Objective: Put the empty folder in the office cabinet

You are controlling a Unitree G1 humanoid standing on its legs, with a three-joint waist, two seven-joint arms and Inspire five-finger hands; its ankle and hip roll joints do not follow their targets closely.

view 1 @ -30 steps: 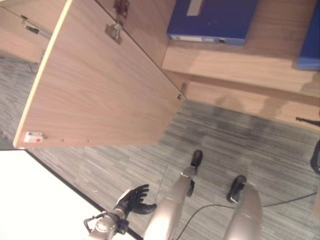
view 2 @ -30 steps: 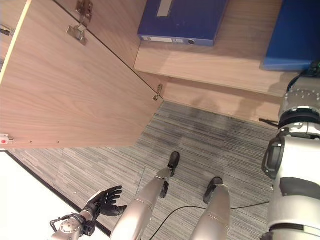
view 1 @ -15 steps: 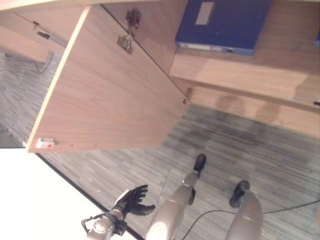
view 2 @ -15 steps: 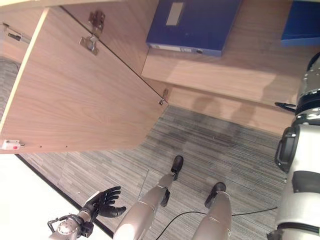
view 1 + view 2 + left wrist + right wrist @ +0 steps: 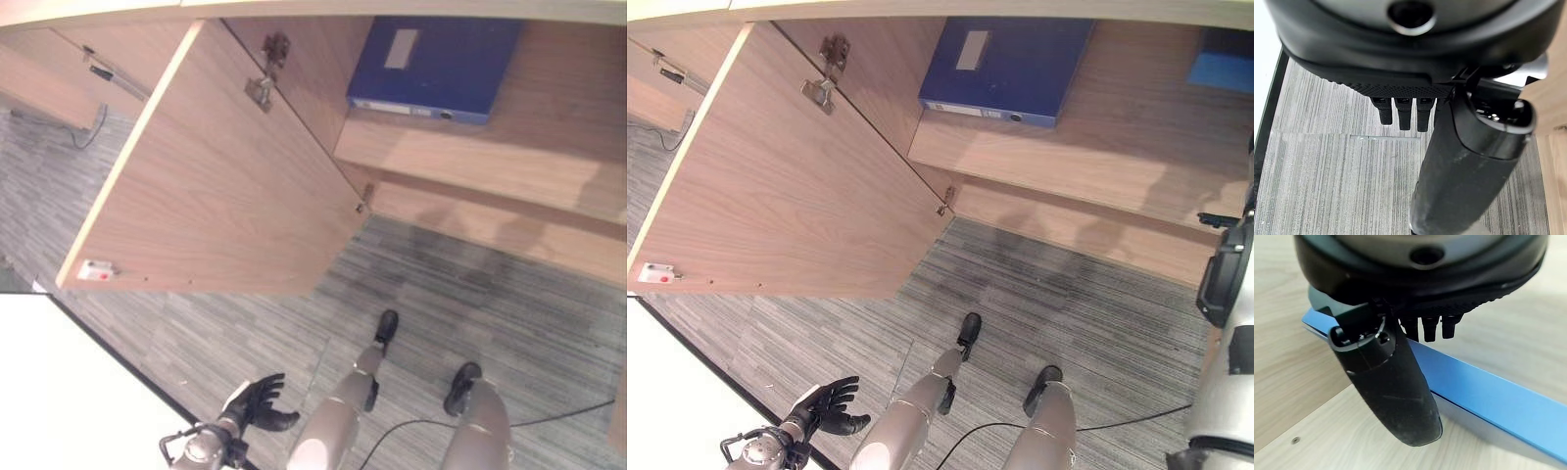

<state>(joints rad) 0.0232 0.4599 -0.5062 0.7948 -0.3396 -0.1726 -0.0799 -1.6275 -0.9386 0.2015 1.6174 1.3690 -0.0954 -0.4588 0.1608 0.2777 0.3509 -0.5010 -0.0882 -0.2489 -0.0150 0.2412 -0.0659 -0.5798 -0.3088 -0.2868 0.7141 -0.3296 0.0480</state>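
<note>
Down at my far left I see the left robot hand (image 5: 823, 407) hanging low over the grey carpet (image 5: 1087, 313), fingers loosely spread and holding nothing. Next comes the cabinet door (image 5: 794, 186), swung wide open on its hinges (image 5: 823, 83). Right of it, a dark blue folder (image 5: 1004, 64) lies flat on the cabinet shelf (image 5: 1097, 157). Further right, a second blue folder (image 5: 1498, 399) lies on the same shelf, and the right robot hand (image 5: 1388, 382) sits close above it; I cannot tell whether its fingers grip it.
</note>
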